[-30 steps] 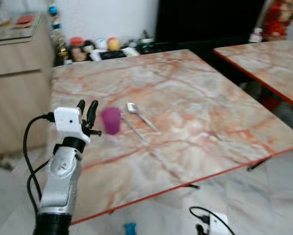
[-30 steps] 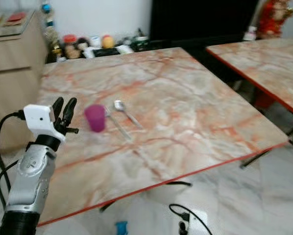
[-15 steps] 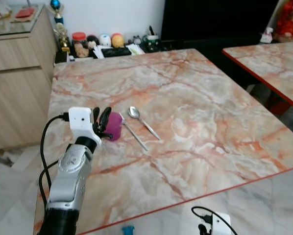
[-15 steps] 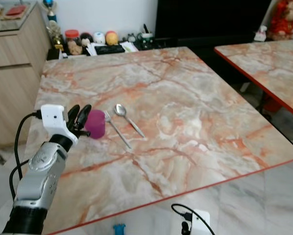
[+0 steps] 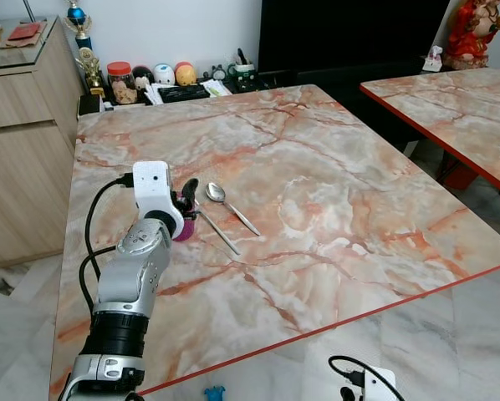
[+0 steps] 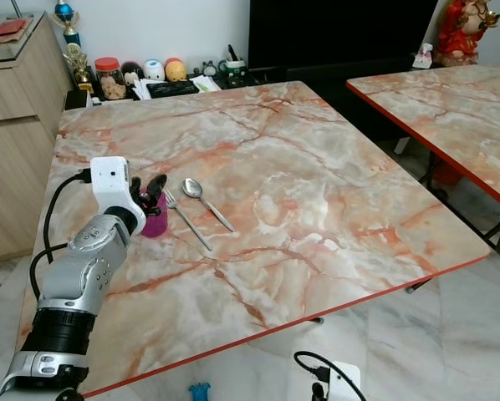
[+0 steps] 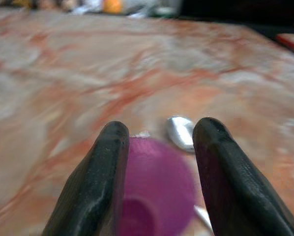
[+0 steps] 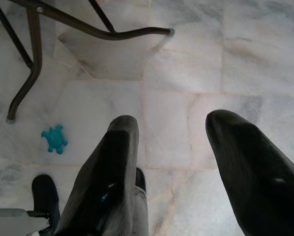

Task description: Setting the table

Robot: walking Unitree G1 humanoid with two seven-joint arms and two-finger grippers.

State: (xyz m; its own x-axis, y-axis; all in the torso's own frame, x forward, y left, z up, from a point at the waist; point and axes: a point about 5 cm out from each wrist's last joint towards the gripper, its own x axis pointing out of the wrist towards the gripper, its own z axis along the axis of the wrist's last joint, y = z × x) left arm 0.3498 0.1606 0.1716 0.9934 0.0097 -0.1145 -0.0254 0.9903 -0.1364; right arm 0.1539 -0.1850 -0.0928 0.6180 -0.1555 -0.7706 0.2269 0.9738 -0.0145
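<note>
Eye views: a small purple cup (image 6: 154, 222) stands on the marble table (image 5: 317, 192), just beside a fork (image 5: 216, 232) and spoon (image 5: 231, 205). Left wrist view: the left gripper (image 7: 157, 177) straddles the cup, fingers (image 7: 95, 182) spread. Right wrist view: the right gripper (image 8: 179, 172) hangs spread over floor.

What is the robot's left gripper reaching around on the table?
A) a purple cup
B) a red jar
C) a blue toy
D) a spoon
A: the left gripper has its two black fingers on either side of the purple cup, with the spoon and fork lying beside it on the table.
</note>
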